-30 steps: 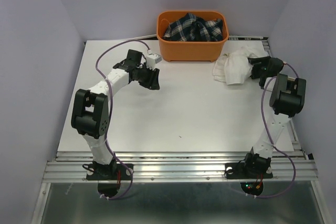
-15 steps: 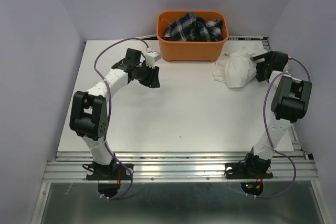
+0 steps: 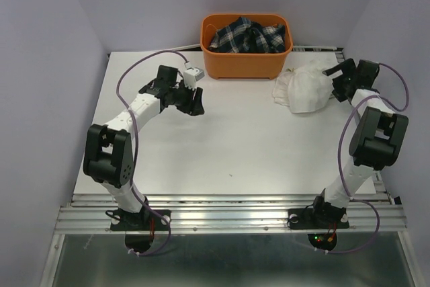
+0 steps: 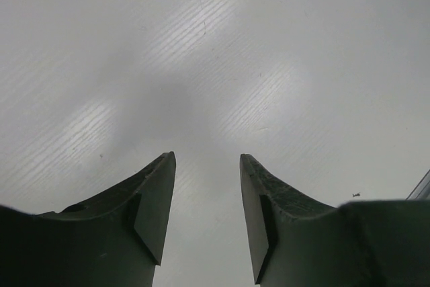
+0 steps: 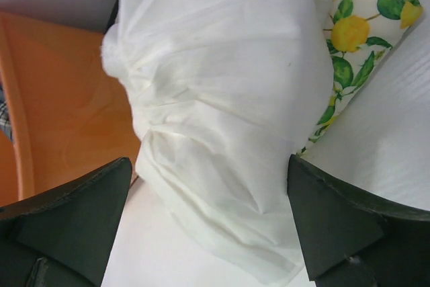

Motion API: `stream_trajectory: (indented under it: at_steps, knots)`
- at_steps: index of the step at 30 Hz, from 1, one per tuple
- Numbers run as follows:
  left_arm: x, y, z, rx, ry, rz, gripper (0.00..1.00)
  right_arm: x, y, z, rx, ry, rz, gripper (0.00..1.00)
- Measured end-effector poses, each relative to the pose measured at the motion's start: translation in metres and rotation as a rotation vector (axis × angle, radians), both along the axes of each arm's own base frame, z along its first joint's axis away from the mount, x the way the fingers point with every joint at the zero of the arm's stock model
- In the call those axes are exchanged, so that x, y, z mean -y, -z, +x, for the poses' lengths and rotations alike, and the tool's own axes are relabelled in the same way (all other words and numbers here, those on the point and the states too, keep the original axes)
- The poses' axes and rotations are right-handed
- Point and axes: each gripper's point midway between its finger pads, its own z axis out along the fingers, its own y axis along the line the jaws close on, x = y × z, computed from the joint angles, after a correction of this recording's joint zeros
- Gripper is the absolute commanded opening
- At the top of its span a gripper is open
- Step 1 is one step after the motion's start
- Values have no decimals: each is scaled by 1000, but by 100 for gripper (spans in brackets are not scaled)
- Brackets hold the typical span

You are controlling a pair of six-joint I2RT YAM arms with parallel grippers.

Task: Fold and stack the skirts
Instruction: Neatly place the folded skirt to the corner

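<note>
White tabletop (image 3: 222, 146) with lilac walls all round, orange basket (image 3: 246, 58) at 12 o'clock holding a plaid cloth (image 3: 247, 35). Both skirts sit bunched in one heap at about 2 o'clock on the table, just beside the basket's right end: plain white skirt (image 3: 306, 89) on top, lemon-print skirt (image 5: 366, 25) mostly under it and peeking out at the wrist view's 1 o'clock. Nothing folded yet. Right gripper (image 5: 208, 166) is at the heap's 3 o'clock side, jaws spread wide with the crinkly white cloth beyond them, not clamped; can't tell if the tips touch fabric. Left gripper (image 4: 206, 159) hangs over bare table at about 11 o'clock, jaws parted, holding nothing. Cloth looks light, soft and floppy, so it will likely sag and drag its neighbour along if pinched in the middle. Better bet is a pinch on an edge or the gathered waistband, top layer only, so the white one lifts clear of the lemon one. Thin fabric may slip from a shallow pinch, so take a decent fold of it.
</note>
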Motion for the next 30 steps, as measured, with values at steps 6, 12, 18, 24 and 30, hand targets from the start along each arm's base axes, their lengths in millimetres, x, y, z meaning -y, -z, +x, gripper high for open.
stream_trajectory:
  at_steps: [6,12,18,24,30]
  knots:
    - [-17,-24,-2,67,-36,-38,99,-14,-40,-18,61,-173,-85,100]
    - [-44,-65,8,196,-105,-72,98,-29,-75,-33,115,-401,-258,100]
    - [-54,-81,-3,272,-130,-73,98,-46,-92,-48,120,-616,-393,100]
    - [-67,-82,-9,316,-177,-40,98,-121,-77,-88,99,-863,-479,100]
    - [-79,-56,-12,300,-194,36,98,-229,-20,-162,58,-1202,-470,100]
